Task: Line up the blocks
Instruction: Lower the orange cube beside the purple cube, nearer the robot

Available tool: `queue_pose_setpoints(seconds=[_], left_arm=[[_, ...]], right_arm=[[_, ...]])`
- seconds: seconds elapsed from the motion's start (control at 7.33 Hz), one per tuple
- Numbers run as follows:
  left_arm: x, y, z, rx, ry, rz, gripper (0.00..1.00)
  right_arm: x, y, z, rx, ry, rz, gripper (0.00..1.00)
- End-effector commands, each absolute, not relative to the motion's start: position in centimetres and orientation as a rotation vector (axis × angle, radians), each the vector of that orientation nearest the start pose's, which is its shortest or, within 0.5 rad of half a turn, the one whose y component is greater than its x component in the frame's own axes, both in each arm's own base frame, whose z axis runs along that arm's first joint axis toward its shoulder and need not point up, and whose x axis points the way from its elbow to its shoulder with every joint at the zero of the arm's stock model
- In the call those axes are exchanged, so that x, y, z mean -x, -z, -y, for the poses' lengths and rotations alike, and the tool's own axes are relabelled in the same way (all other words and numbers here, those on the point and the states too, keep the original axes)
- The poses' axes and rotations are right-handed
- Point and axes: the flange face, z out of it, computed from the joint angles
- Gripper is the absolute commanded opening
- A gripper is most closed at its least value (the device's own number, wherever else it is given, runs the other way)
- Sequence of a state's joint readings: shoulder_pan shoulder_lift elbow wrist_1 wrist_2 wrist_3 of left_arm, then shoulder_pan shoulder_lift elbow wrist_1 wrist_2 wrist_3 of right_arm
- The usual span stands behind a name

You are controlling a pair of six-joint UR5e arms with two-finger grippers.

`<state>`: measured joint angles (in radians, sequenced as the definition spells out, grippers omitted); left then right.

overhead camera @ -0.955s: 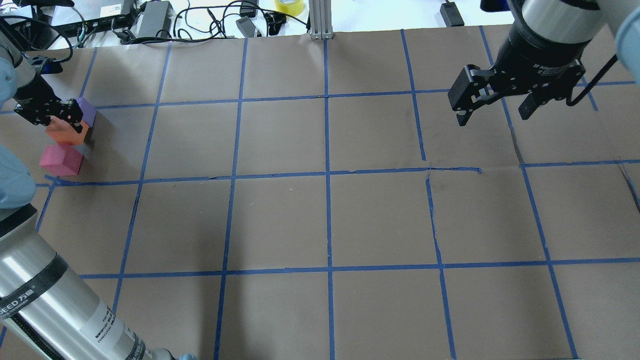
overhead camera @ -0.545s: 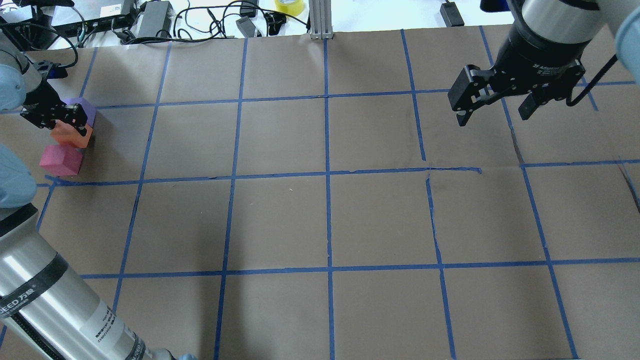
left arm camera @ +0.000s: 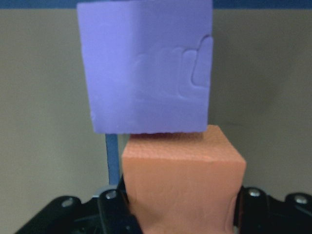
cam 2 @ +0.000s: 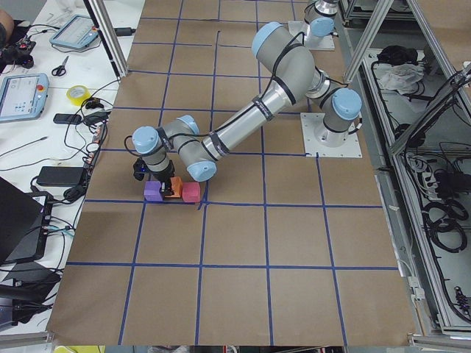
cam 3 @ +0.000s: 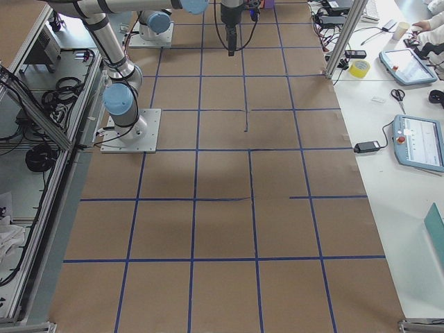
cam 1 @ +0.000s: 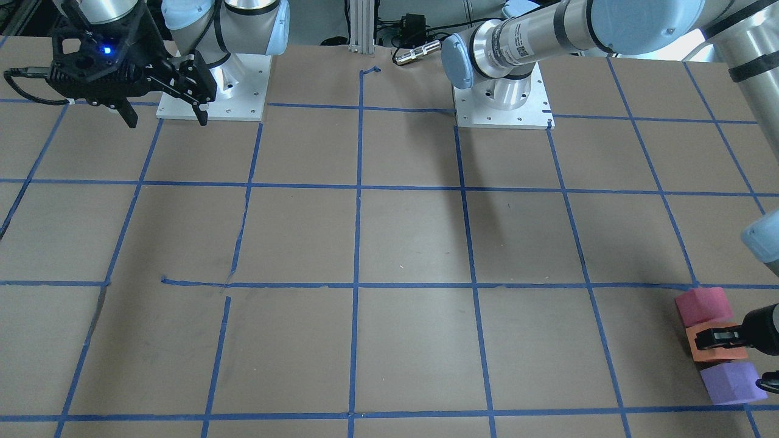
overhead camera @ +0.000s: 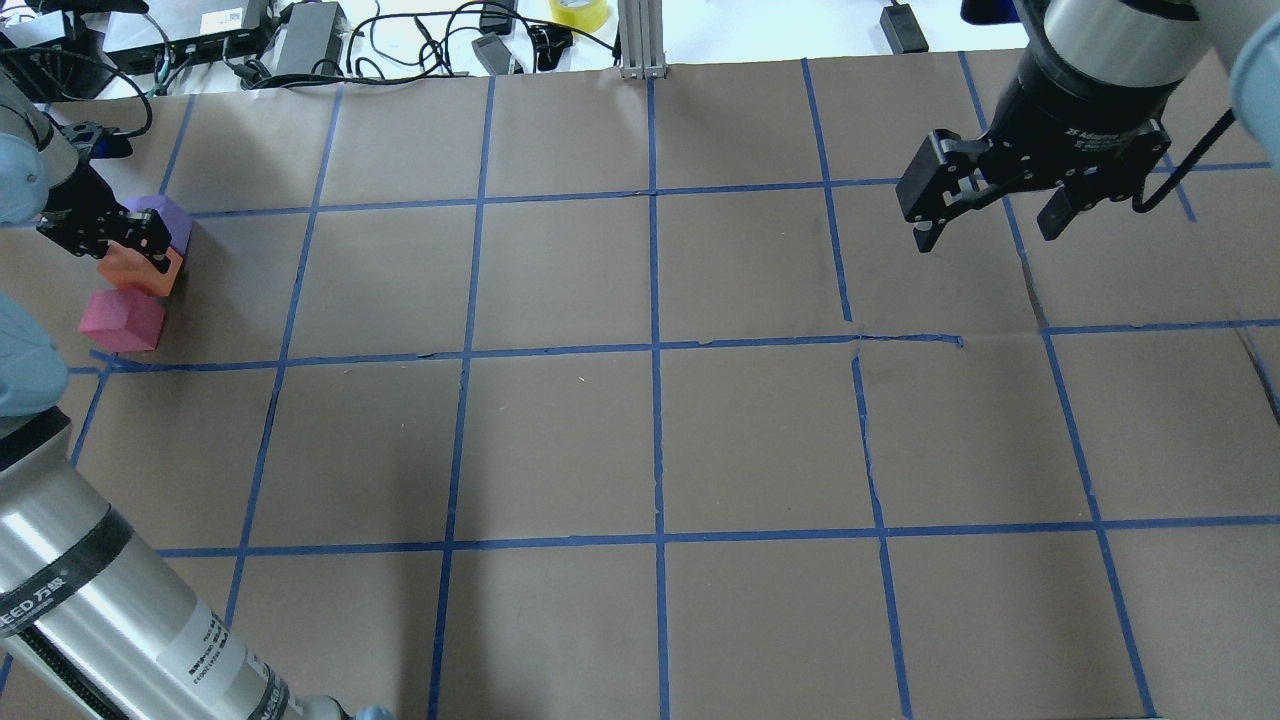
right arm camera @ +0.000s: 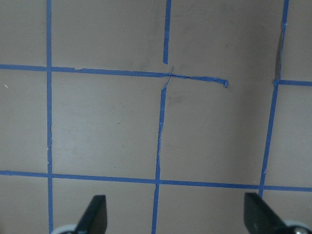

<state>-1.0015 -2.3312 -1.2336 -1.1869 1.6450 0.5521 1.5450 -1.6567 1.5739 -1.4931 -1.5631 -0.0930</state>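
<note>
Three foam blocks stand in a short row at the table's far left: a purple block [overhead camera: 170, 215], an orange block [overhead camera: 125, 273] and a pinkish red block [overhead camera: 122, 320]. They also show in the front view as purple [cam 1: 730, 382], orange [cam 1: 721, 354] and pinkish red [cam 1: 703, 306]. My left gripper [overhead camera: 130, 255] is shut on the orange block [left arm camera: 183, 185], which touches the purple block [left arm camera: 146, 68]. My right gripper [overhead camera: 985, 235] hangs open and empty above the far right of the table.
The brown paper table cover [overhead camera: 650, 440] carries a blue tape grid. Cables, power bricks and a yellow tape roll [overhead camera: 578, 12] lie beyond the far edge. A metal post [overhead camera: 640, 40] stands at the far middle.
My left gripper has sunk a little at the orange block. The blocks have hardly moved. The right arm has not moved.
</note>
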Motion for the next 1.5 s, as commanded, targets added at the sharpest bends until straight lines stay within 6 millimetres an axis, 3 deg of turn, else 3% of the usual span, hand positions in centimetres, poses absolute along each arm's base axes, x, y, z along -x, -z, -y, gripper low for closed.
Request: queue_pose_setpoints(seconds=[0.0, 1.23, 1.36], left_arm=[[-30.4, -20.2, 69.0, 0.055, -0.110, -3.120, 0.00], [-31.2, -18.9, 68.6, 0.066, -0.089, -3.122, 0.00], [-31.3, -18.7, 68.8, 0.067, -0.044, -3.100, 0.12]], right_arm=[[-12.3, -51.9, 45.8, 0.106, 0.010, -3.132, 1.00], [-12.2, -52.0, 45.9, 0.104, 0.020, -3.136, 1.00], [-12.2, -52.1, 45.9, 0.104, 0.022, -3.136, 1.00]])
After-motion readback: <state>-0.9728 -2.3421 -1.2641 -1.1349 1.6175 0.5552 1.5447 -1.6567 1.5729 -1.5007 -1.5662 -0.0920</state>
